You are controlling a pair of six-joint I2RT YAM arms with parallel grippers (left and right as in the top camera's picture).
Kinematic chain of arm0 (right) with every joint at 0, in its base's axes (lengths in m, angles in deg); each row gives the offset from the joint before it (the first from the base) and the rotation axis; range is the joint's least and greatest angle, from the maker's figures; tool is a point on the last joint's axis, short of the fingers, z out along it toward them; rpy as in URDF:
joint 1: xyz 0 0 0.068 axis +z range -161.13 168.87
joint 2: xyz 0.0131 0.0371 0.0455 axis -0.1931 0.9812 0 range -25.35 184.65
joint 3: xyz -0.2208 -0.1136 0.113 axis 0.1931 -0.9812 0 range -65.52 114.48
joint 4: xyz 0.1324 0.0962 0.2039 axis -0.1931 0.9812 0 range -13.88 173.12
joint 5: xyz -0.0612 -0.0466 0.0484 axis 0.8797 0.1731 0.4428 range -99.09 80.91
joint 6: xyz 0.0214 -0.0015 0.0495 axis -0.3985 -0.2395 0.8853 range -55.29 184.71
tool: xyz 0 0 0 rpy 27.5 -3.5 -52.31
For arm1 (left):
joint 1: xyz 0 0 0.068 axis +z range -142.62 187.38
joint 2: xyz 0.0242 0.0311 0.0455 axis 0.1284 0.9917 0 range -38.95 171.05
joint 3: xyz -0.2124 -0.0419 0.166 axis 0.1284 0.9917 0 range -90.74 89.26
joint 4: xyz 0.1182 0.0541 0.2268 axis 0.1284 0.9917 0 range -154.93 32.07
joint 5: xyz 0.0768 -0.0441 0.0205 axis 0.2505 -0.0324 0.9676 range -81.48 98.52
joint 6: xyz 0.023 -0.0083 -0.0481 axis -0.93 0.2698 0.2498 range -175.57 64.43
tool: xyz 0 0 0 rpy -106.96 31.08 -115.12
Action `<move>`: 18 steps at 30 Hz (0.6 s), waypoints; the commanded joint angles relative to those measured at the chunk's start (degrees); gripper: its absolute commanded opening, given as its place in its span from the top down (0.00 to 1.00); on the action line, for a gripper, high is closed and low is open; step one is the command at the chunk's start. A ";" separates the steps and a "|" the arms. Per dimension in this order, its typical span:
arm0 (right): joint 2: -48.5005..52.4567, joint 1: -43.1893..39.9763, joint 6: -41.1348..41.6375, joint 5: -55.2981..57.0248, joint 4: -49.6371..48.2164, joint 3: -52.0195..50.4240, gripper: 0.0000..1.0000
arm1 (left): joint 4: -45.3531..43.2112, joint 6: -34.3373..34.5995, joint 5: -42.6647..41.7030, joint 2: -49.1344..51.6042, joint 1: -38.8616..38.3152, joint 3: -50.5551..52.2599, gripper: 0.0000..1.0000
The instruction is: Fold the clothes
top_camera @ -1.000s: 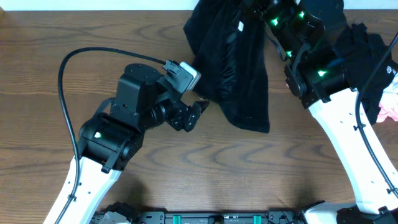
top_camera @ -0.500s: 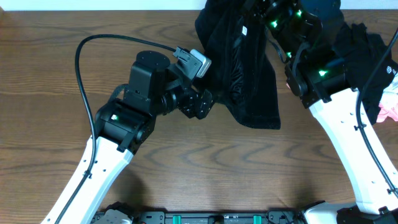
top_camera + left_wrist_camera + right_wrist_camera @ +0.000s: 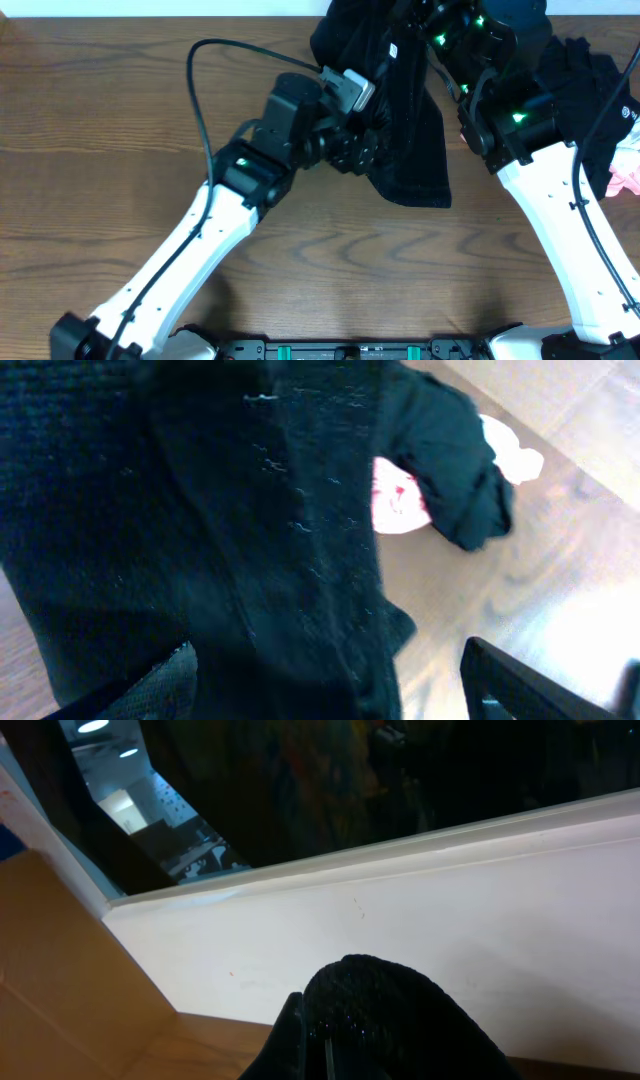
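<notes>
The clothes [image 3: 412,120], a black fuzzy knit garment with glittery specks, hang from my right gripper [image 3: 432,25] at the table's far middle, and their lower end rests on the wood. The right gripper [image 3: 330,1045] is shut on a bunch of this knit [image 3: 395,1005]. My left gripper [image 3: 365,152] is at the garment's left edge. In the left wrist view its jaws [image 3: 330,685] are open, and the black knit [image 3: 200,510] fills the space between the two fingers. No buttons show.
A pile of other dark clothes [image 3: 585,70] and a pink cloth [image 3: 626,180] lie at the right edge. The left wrist view shows the pink-and-white cloth [image 3: 400,500] past the garment. A white wall [image 3: 400,910] runs behind the table.
My left arm has moved right and away from me, from the table's middle to the garment's left edge. The right arm and the hanging garment have hardly moved.
</notes>
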 commanded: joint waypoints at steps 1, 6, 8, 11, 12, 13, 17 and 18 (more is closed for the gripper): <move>-1.75 -0.42 0.37 1.03 -0.85 2.84 0.99 | -1.68 5.86 8.92 0.76 -1.31 -0.22 0.15; -1.77 -0.42 0.37 1.01 -0.92 2.84 0.98 | -2.51 9.92 21.24 2.73 -4.31 -0.22 0.15; -1.84 -0.42 0.37 1.01 -0.92 2.84 0.98 | -2.49 10.54 25.79 3.98 -5.40 -0.22 0.15; -1.84 -0.44 0.35 1.01 -0.90 2.84 0.98 | -1.88 12.07 31.04 5.64 -6.23 -0.22 0.16; -1.84 -0.48 0.33 1.05 -0.87 2.84 0.98 | -1.57 12.37 31.98 6.08 -6.23 -0.22 0.16; -1.86 -0.61 0.33 1.03 -0.87 2.84 0.99 | -1.09 12.44 32.98 6.45 -6.19 -0.22 0.18; -2.25 -1.90 0.35 0.98 -0.66 2.84 0.98 | 0.46 12.41 36.72 6.60 -5.53 -0.22 0.58; -2.34 -2.27 0.35 0.98 -0.44 2.84 0.98 | 0.70 12.41 37.46 6.47 -5.31 -0.22 0.65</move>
